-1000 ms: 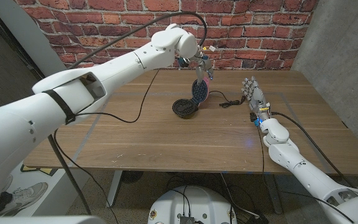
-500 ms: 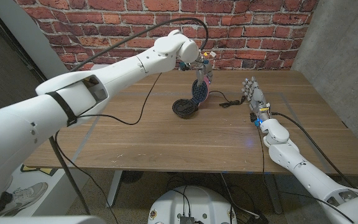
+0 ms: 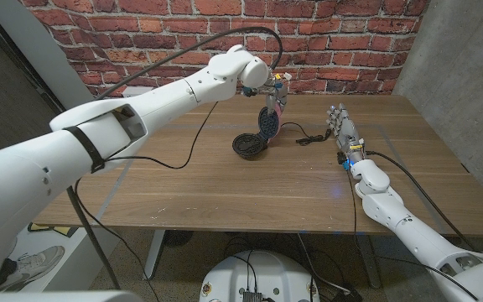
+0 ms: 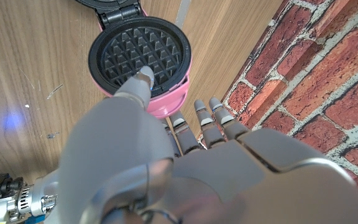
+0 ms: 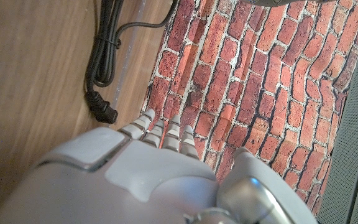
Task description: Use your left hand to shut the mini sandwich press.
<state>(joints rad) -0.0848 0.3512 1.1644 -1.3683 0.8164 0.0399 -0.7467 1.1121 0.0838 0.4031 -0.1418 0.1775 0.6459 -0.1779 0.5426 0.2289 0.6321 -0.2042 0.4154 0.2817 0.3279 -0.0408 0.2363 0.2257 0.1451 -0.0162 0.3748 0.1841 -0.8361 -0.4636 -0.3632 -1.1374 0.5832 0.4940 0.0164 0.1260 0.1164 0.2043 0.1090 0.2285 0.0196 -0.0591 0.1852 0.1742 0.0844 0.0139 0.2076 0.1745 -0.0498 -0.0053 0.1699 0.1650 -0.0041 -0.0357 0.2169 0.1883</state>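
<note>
The mini sandwich press stands open at the table's far middle. Its black base [image 3: 247,146] lies flat and its pink lid [image 3: 267,124] stands upright beside it. My left hand [image 3: 276,91] hangs over the lid's top edge. In the left wrist view the thumb [image 4: 143,78] reaches over the lid's ribbed black plate [image 4: 140,46] while the other fingers [image 4: 207,121] go down behind its pink back. The hand's fingers are partly closed around the lid's edge. My right hand [image 3: 342,131] hovers above the table to the right of the press, fingers level and apart, holding nothing.
A black power cord [image 3: 309,137] runs from the press toward my right hand, and its coil and plug [image 5: 101,106] lie by the fingers. Another black cable [image 3: 183,151] trails over the table's left half. A brick wall [image 3: 350,50] closes the far side.
My left hand has sunk a little toward the lid's top edge and its forearm has shifted slightly. The lid still stands upright. The right hand has not moved.
</note>
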